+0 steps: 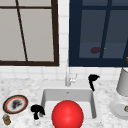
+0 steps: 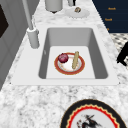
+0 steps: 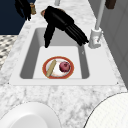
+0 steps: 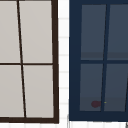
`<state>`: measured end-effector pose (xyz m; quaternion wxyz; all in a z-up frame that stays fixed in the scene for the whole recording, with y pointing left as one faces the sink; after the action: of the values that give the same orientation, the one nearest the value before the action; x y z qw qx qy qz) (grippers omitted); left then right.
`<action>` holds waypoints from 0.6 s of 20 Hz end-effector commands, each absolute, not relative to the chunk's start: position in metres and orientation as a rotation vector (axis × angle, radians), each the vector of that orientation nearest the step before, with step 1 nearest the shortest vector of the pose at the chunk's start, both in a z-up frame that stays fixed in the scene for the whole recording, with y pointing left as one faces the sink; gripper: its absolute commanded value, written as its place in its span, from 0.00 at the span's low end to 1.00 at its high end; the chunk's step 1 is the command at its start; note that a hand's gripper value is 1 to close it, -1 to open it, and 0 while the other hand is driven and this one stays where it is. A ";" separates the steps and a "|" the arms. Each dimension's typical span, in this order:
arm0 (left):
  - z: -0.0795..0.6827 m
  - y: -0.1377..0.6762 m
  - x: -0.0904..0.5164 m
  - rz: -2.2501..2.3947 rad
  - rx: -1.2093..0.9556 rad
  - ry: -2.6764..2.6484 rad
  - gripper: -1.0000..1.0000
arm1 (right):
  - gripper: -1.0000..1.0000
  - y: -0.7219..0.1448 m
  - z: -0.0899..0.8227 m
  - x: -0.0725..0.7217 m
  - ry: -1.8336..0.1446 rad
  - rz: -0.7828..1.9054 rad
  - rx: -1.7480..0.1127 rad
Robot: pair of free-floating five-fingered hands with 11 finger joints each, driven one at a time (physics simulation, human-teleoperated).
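I see the right hand (image 1: 93, 80) hovering above the back right corner of the sink (image 1: 93, 105), just right of the faucet (image 1: 68, 79). In the right side view its fingers (image 3: 76, 32) are straight and pressed together, pointing toward the faucet base (image 3: 94, 37), with the thumb hanging down over the basin — nothing held.

The left hand (image 1: 37, 110) hangs at the sink's front left corner, over the table (image 1: 25, 87) edge; its fingers look loosely curled downward and empty, though I cannot tell more than that.

In the basin lies a red-rimmed plate (image 3: 45, 72) carrying a dark red round fruit (image 3: 64, 66) and a tan stick-shaped item (image 3: 51, 68), side by side, the two apart — the plate sits below the right hand, not touched by it. In the front view a large red ball (image 1: 67, 115) covers the front of the basin.

Left of the sink: a patterned plate (image 1: 15, 104) and a small jar (image 1: 6, 119). To the right: a white plate (image 1: 119, 108) and a grey canister (image 1: 123, 82).
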<state>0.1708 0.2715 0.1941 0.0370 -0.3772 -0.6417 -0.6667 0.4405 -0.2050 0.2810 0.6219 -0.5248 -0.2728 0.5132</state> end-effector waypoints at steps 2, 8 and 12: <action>0.194 0.272 0.171 -2.047 -1.158 -1.970 0.50 | 0.00 -0.215 0.277 0.413 -0.652 1.120 -1.186; 0.194 0.272 0.171 -2.047 -1.158 -1.970 0.50 | 0.00 -0.220 0.266 0.383 -0.742 1.110 -1.249; 0.194 0.272 0.171 -2.047 -1.158 -1.970 0.50 | 0.00 -0.226 0.266 0.362 -0.726 1.097 -1.288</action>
<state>0.1708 0.2715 0.1941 0.0370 -0.3772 -0.6417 -0.6667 0.3768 -0.2218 0.2652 0.6120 -0.5400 -0.2952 0.4967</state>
